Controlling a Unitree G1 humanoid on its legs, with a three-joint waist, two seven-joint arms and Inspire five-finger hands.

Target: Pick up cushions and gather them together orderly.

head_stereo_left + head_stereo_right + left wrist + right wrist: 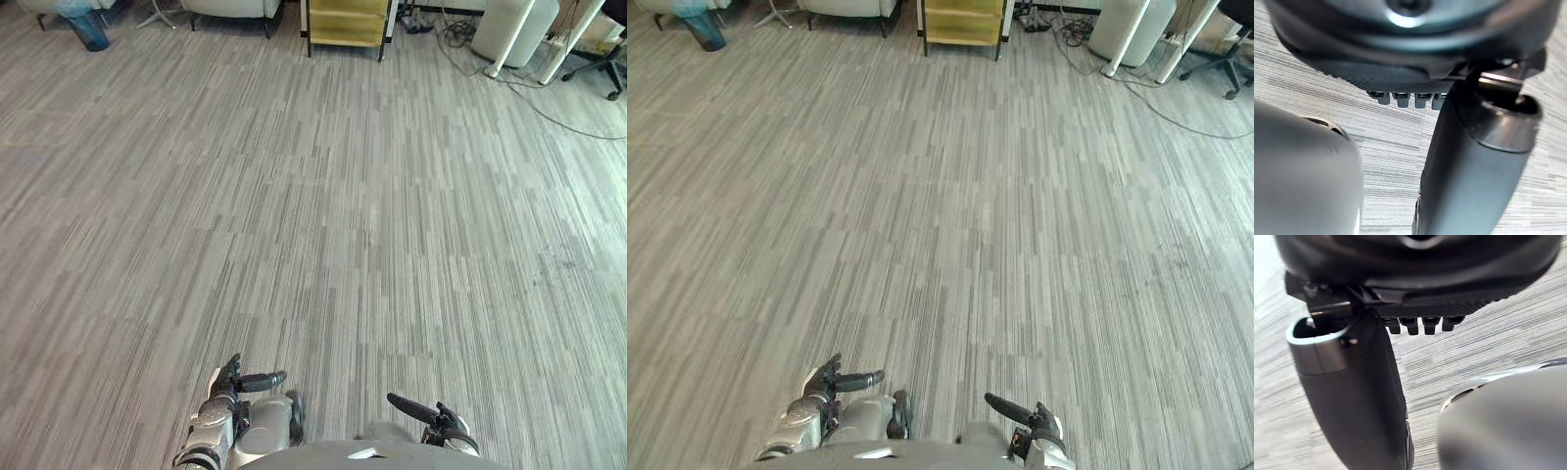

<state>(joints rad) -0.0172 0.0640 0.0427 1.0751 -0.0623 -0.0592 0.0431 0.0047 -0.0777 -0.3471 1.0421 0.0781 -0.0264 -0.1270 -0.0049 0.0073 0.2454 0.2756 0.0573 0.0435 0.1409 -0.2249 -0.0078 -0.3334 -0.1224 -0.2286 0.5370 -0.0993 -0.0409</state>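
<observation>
Notably, eye views add a yellow cabinet at the far middle.

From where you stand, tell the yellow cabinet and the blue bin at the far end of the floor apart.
The yellow cabinet is boxy, with a dark frame and short legs, while the blue bin is rounded and sits straight on the floor. The cabinet is at the far middle and the bin at the far left. The cabinet is clearly the wider of the two. Both stand on the grey carpet, well apart from each other.
</observation>
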